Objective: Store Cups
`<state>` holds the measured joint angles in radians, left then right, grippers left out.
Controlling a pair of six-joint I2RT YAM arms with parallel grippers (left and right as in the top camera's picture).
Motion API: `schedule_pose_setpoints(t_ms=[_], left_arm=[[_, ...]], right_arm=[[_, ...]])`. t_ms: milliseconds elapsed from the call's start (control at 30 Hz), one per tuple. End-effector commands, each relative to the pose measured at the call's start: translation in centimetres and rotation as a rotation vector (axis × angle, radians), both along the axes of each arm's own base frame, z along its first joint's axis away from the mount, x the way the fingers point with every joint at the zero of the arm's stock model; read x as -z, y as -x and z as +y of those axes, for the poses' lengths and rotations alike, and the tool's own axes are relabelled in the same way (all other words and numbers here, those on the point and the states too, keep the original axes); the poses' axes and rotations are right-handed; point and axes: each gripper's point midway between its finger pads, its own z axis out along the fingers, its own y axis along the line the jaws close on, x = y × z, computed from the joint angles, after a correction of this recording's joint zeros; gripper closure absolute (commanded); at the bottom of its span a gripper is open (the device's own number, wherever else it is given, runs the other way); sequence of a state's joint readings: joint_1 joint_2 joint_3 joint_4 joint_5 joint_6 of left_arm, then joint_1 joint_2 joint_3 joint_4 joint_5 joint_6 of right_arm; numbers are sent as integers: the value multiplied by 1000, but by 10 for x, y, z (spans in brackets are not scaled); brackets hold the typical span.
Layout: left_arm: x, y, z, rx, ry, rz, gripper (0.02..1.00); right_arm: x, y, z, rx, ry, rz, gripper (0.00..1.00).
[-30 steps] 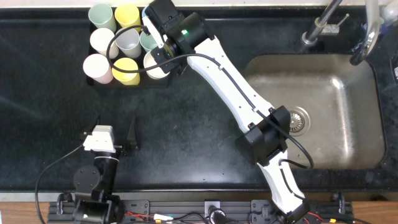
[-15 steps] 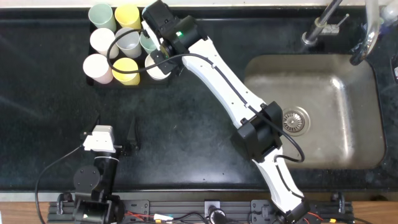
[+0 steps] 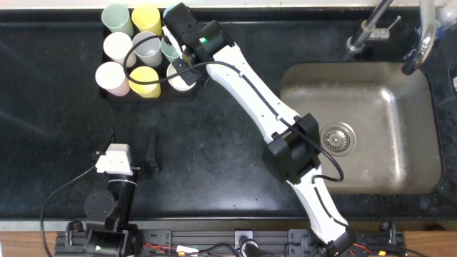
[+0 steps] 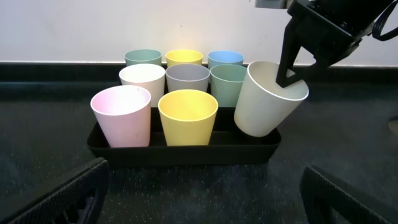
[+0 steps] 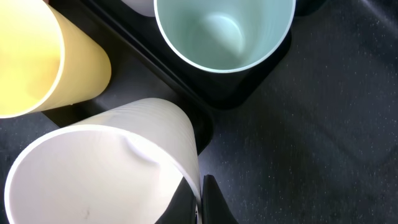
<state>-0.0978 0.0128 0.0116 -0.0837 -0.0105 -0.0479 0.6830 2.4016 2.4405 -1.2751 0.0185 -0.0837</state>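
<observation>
**Inspector:** State of the right end effector [image 4: 291, 73]?

**Technician:** It is closed on the rim of the white cup [image 4: 267, 102], with one finger inside the mouth and one outside. The cup hangs tilted directly beneath it, mouth leaning away from the other cups. Its base is at the one vacant corner of the tray [image 4: 186, 152].

**Inspector:** Is the base seated?

**Technician:** That cannot be confirmed. The tray wall hides the contact point.

**Inspector:** Step in hand?

**Technician:** In my judgement this is placement of the last cup, as eight cups already stand in the tray. The next move calls for righting the cup, lowering it until the base sits flat, then releasing and lifting straight up.

**Inspector:** Clearances?

**Technician:** They are tight on two sides. The yellow cup [image 4: 188, 115] stands just beside the held cup, and the green cup [image 4: 227, 84] is immediately behind it, close to the end effector. The tray's corner walls bound the other two sides, so a base landing on the lip would likely tip.

**Inspector:** Open room?

**Technician:** There is bare bench [image 3: 235, 143] on the outward side of the end effector, towards the sink [image 3: 357, 128]. Withdrawal that way looks unobstructed.

**Inspector:** The other arm?

**Technician:** The left end effector [image 4: 205, 186] is parked low over the bench, well apart from the tray, with its fingers spread and holding nothing.
</observation>
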Motion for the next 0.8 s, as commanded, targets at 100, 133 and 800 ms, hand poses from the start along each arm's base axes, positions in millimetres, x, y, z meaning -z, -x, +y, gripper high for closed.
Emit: schedule_pose_setpoints(t_ms=[100, 133, 800], left_arm=[[0, 0, -1, 9, -20, -7, 18], [0, 0, -1, 9, -20, -7, 18], [0, 0, -1, 9, -20, -7, 20]], right_arm=[[0, -4, 9, -17, -13, -18, 958], [0, -4, 9, -17, -13, -18, 958], [27, -1, 14, -39, 20, 16, 958]])
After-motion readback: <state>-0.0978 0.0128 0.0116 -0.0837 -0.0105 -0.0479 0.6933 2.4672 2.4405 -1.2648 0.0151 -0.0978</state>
